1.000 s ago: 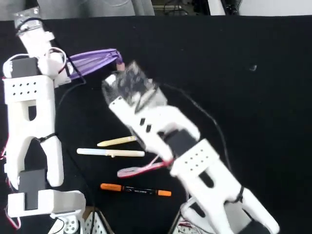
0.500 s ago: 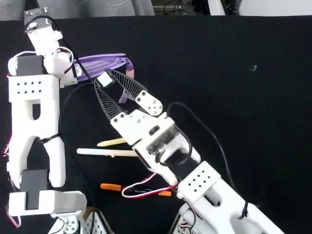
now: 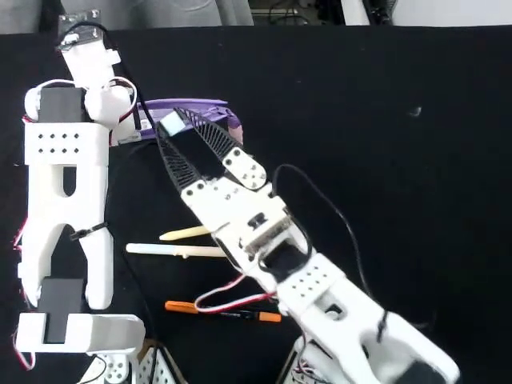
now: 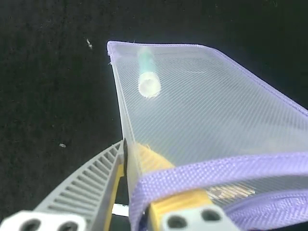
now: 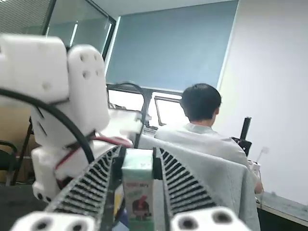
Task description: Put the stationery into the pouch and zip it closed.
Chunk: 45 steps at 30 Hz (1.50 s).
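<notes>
The purple-trimmed mesh pouch is held up at the back left, with my left gripper shut on its near end. In the left wrist view the pouch stretches away from that gripper, and a pale teal-capped cylinder lies inside it. My right gripper is shut on a small white eraser right at the pouch's near edge. The right wrist view has the eraser clamped between the ribbed black fingers. A yellow pen, a white pen and an orange marker lie on the black table.
The right arm crosses above the pens and partly covers the orange marker. The left arm's white body runs along the table's left side. The table's right half is bare black cloth.
The right gripper has risen and turned at the pouch's edge, carrying the eraser. The left arm and pouch have shifted a little to the right.
</notes>
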Motion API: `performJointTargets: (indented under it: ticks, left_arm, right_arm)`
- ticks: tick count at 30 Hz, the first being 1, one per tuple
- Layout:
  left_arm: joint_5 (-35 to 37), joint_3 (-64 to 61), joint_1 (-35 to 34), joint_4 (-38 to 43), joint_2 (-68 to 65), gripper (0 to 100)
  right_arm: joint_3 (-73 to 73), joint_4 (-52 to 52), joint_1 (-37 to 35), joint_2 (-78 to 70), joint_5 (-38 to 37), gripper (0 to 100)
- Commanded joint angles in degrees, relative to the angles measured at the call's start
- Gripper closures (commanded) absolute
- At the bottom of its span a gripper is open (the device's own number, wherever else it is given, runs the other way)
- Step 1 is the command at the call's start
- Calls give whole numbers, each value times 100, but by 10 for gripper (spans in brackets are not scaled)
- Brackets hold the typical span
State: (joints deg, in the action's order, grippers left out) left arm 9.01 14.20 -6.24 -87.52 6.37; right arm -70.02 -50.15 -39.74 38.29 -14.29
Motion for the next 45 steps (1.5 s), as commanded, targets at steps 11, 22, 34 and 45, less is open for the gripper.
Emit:
performJointTargets:
  ticks: [11, 22, 34, 45]
  left_arm:
    - [44, 303, 84, -9, 88, 971]
    - [35, 295, -189, 123, 53, 971]
    - [44, -382, -734, 1169, 62, 971]
    - [44, -330, -989, 1169, 62, 971]
  right_arm:
    - [391, -862, 466, -1842, 0, 982]
    - [391, -862, 651, -2070, 1415, 833]
    - [163, 2101, 809, 532, 1407, 835]
    - [1675, 8589, 448, 3503, 809, 836]
